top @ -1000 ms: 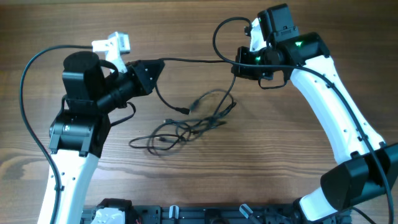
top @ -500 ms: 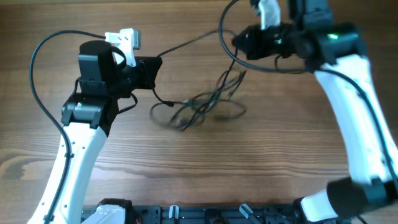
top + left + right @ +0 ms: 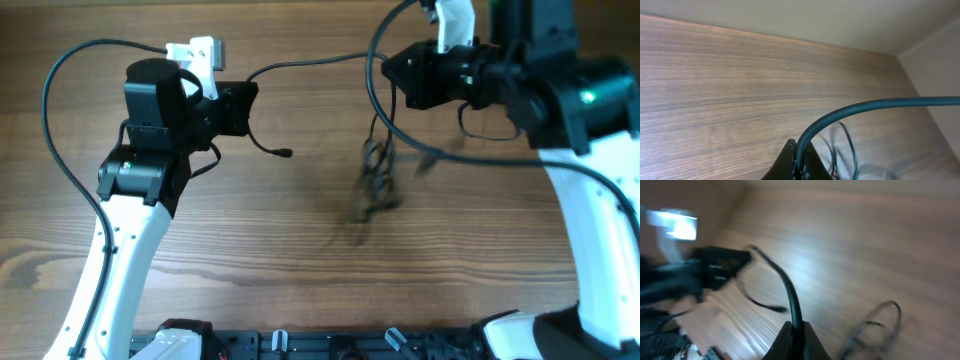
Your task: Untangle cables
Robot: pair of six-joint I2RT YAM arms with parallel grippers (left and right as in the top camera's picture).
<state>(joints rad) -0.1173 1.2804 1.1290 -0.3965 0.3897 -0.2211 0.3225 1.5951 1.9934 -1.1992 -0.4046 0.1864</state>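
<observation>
Cable spans sideways between left pincer and right pincer, both clamped on it; tangle hangs beneath the right.

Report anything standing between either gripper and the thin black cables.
Nothing visible does: the left gripper and the right gripper each pinch the thin black cable stretched between them.

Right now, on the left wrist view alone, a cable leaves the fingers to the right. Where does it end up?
Observer: The cable spans across to the right gripper, which pinches it too.
Operator: And the loops I glimpse at the bottom right?
Observer: That is a blurred tangle that seems to hang under the right gripper.
</observation>
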